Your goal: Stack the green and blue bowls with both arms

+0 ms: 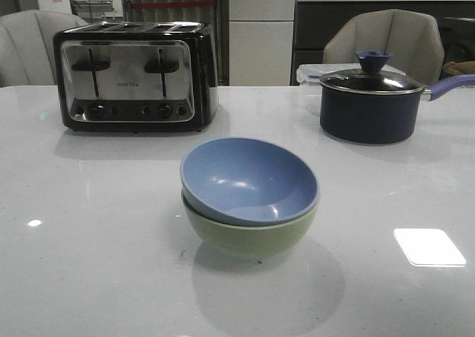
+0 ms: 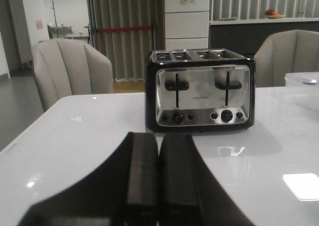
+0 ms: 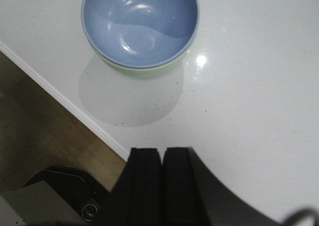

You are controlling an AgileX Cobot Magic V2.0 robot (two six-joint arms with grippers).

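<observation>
The dusty blue bowl [image 1: 245,177] sits nested inside the pale green bowl [image 1: 249,234] at the middle of the white table, slightly tilted. Both also show in the right wrist view: the blue bowl [image 3: 139,22] on the green bowl [image 3: 144,70]. Neither arm shows in the front view. My left gripper [image 2: 158,141] is shut and empty, low over the table, facing the toaster. My right gripper [image 3: 162,154] is shut and empty, held above the table's front edge, apart from the bowls.
A chrome and black toaster [image 1: 133,77] stands at the back left, also in the left wrist view [image 2: 200,89]. A dark lidded saucepan [image 1: 369,103] with a blue handle stands at the back right. The table edge [image 3: 60,99] and floor show in the right wrist view.
</observation>
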